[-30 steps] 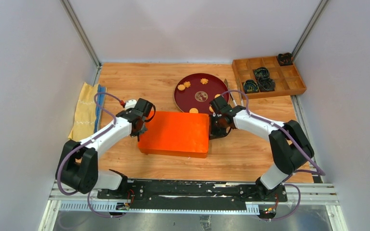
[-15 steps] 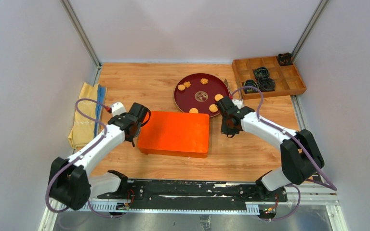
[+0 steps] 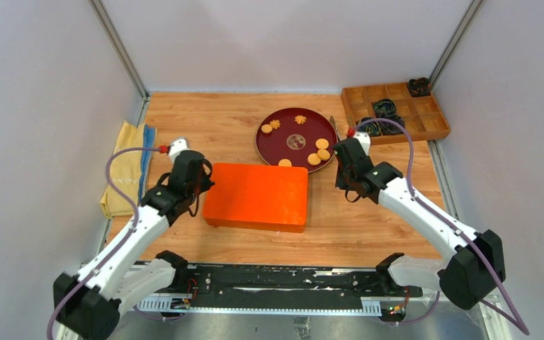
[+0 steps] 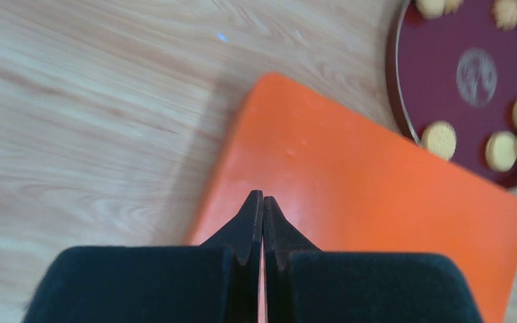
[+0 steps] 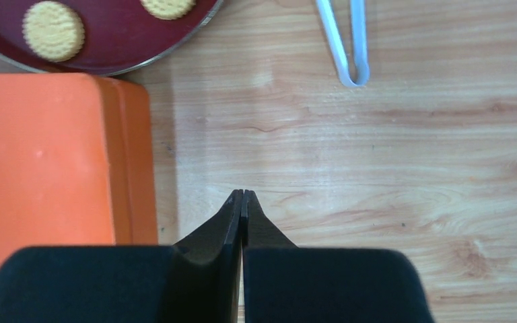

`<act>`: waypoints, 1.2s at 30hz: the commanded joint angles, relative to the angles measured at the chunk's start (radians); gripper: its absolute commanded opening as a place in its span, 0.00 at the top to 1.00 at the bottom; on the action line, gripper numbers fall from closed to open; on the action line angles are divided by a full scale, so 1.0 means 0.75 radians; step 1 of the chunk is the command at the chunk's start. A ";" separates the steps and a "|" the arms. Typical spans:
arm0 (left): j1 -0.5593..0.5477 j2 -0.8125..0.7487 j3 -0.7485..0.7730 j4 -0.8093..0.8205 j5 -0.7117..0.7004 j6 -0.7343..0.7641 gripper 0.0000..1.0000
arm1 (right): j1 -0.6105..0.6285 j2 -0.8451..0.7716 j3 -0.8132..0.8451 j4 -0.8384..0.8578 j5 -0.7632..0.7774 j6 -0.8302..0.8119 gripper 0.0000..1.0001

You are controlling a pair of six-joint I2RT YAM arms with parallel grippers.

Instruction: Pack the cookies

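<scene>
I am holding my left tool [image 4: 262, 202] and right tool [image 5: 242, 196] pressed together, gripping nothing, flanking the lidded orange box [image 3: 257, 195]. Cookies [image 3: 318, 151] are sitting on the red plate [image 3: 273, 146]; packing them needs that lid off.

No readable text, labels, brands or numbers appear. The dark red plate [image 3: 283, 145] has a round centre emblem, too blurred to read.
</scene>
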 commanded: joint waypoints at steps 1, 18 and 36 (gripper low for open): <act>-0.072 0.245 -0.107 0.281 0.316 0.107 1.00 | 0.085 -0.034 0.086 0.019 -0.053 -0.140 1.00; -0.150 0.707 -0.267 0.610 0.441 0.058 1.00 | 0.482 0.345 0.344 -0.033 -0.192 -0.164 1.00; 0.147 0.233 0.121 -0.374 -0.157 -0.022 1.00 | 0.389 0.112 0.180 -0.209 0.300 0.027 1.00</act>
